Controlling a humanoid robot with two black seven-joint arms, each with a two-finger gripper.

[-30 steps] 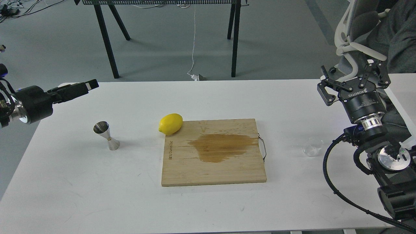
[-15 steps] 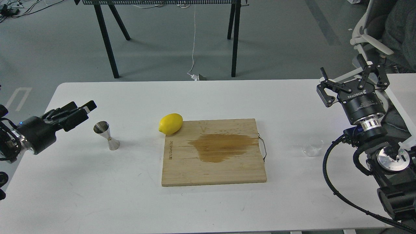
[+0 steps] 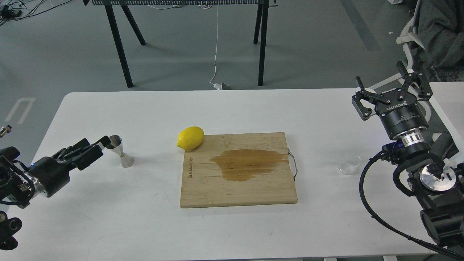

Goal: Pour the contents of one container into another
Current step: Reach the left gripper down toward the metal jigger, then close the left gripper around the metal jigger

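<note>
The steel jigger (image 3: 119, 151) stands upright on the white table (image 3: 108, 217), left of the board. My left gripper (image 3: 96, 143) hovers well above the table's left side with its fingers apart and open, empty. Whether its fingertips (image 3: 104, 140) touch the jigger's upper rim I cannot tell. The small clear cup (image 3: 348, 164) sits on the table to the right of the board. My right gripper (image 3: 388, 90) is held above and behind the cup, open wide and empty, well apart from it.
A wooden cutting board (image 3: 203, 192) with a dark wet stain (image 3: 246, 164) lies mid-table. A yellow lemon (image 3: 190, 138) rests at its far left corner. A metal handle (image 3: 294, 168) sticks out of the board's right edge. My right arm's cable (image 3: 366, 195) loops near the cup.
My left arm dropped and swung toward the near side, bringing its gripper from high above the table down toward the jigger. The right gripper barely shifted. Jigger, cup and lemon stayed put.
</note>
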